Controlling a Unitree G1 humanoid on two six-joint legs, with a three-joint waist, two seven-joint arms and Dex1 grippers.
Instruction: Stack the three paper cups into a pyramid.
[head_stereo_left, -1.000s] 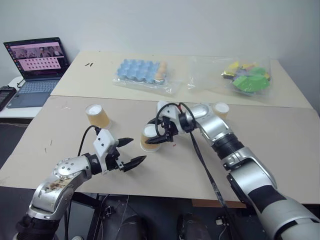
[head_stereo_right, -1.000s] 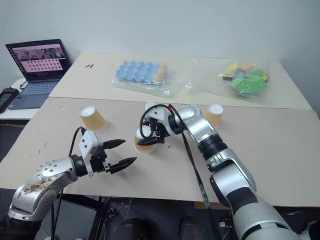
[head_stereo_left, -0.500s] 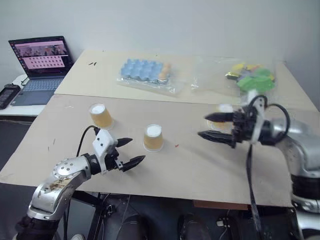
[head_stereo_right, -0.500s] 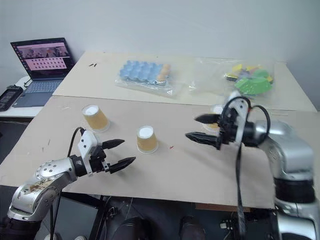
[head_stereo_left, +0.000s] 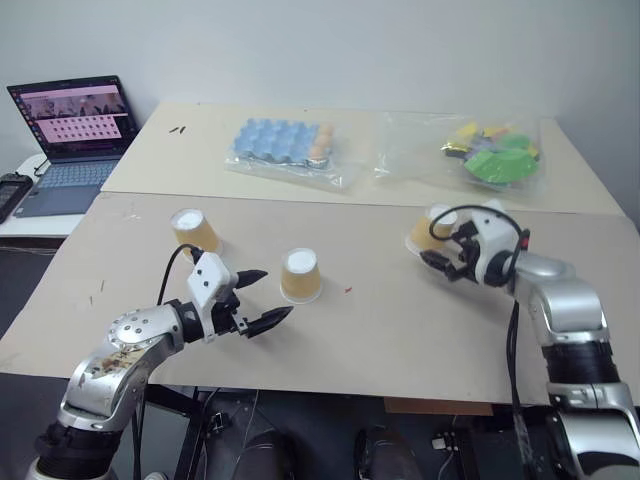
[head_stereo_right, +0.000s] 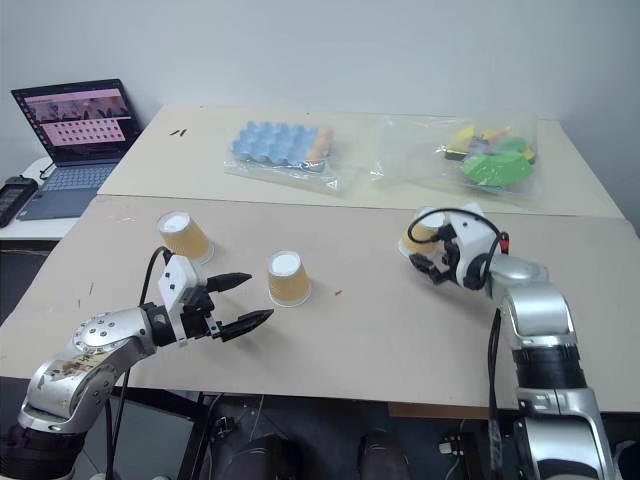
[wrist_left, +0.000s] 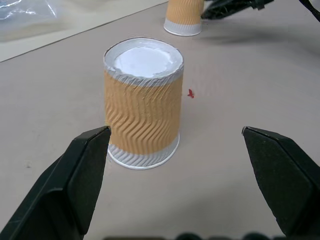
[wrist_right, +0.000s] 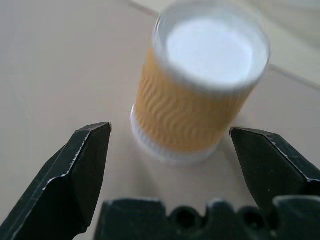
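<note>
Cups, three, all upside down on the near counter (head_stereo_left: 360, 340), each apart from the others, none stacked. Left cup (head_stereo_left: 193, 230) sits beyond and slightly left of the left gripper (head_stereo_left: 262, 297); middle cup (head_stereo_left: 300, 275) stands just right of and beyond that gripper; right cup (head_stereo_left: 428, 231) lies just beyond the right gripper (head_stereo_left: 437, 248). Head views give the layout; wrist views add surface detail: left wrist view shows the middle cup with wavy embossed tan-orange sides, white base uppermost and white rim band on the counter, plus a small red mark (wrist_left: 190, 93) on the counter beside it. Right wrist view shows the right cup framed between the fingers (wrist_right: 75, 170), not touched. Both pairs of fingers spread wide, holding nothing. Far counter carries a blue egg tray (head_stereo_left: 285, 142), a clear bag of coloured items (head_stereo_left: 495, 152); laptop (head_stereo_left: 68, 135) far left.
</note>
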